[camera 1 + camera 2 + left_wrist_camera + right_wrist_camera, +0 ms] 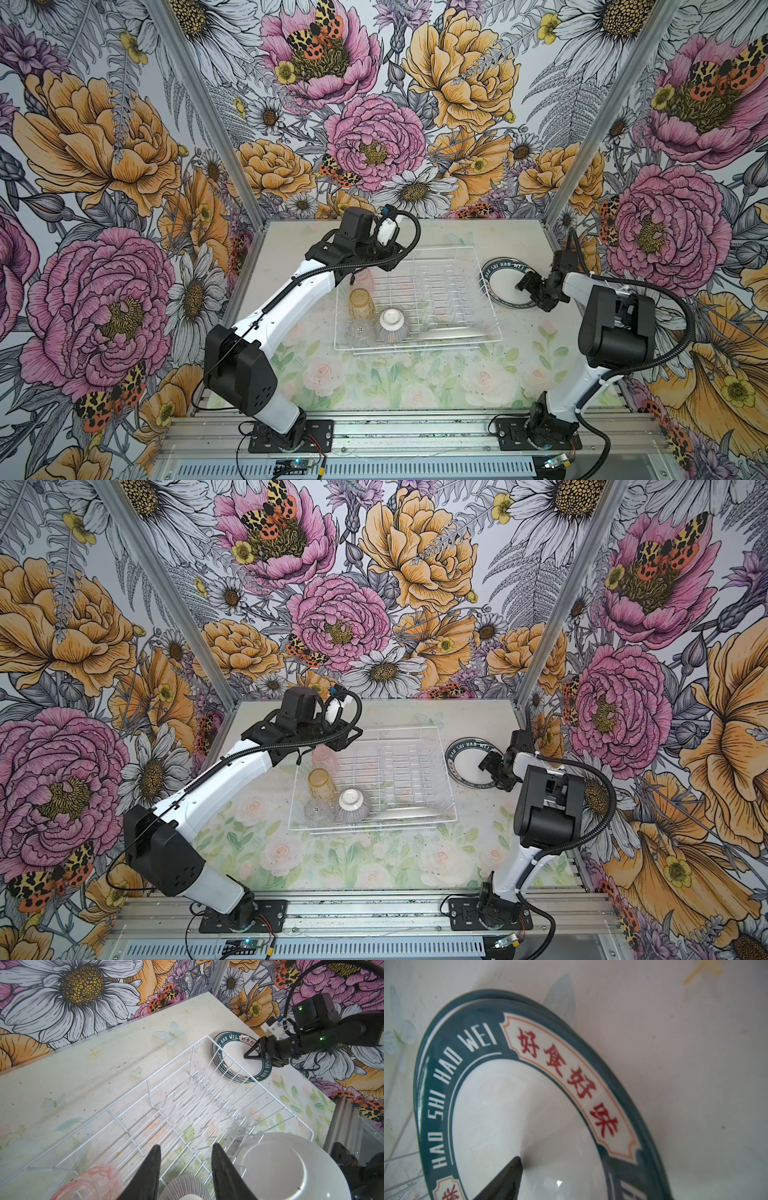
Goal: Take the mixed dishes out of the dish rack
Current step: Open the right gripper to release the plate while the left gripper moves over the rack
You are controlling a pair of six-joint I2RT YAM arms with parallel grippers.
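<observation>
Top views: the white wire dish rack (pixel 436 291) sat mid-counter (pixel 395 382). Inside it were an amber glass tumbler (pixel 361 303), a pink glass tumbler (pixel 324 757), a clear glass tumbler (pixel 318 811), an upturned ribbed grey bowl (pixel 392 324) with a white foot, and one white plate (pixel 449 332) tilted on edge along the near side. A stack of round white dark-rimmed plates (pixel 498 272) lay on the counter just beside the rack. My right pincer (pixel 536 295) hung over it, jaws spread.

Left wrist view: my left pincer (pixel 186 1167) hovered above the rack, jaws partly spread and pinching nothing, with the bowl and pink tumbler beneath. The right pincer straddled the top plate's rim.

Right wrist view: one finger (pixel 504 1180) was over the top plate (pixel 566 1068). The other was out of frame and I saw no grip.

I judged the plate drop-off done. Next the right pincer needed to rise clear, cross to the tilted plate and pinch its upper rim. The left pincer could descend on the bowl's foot.
</observation>
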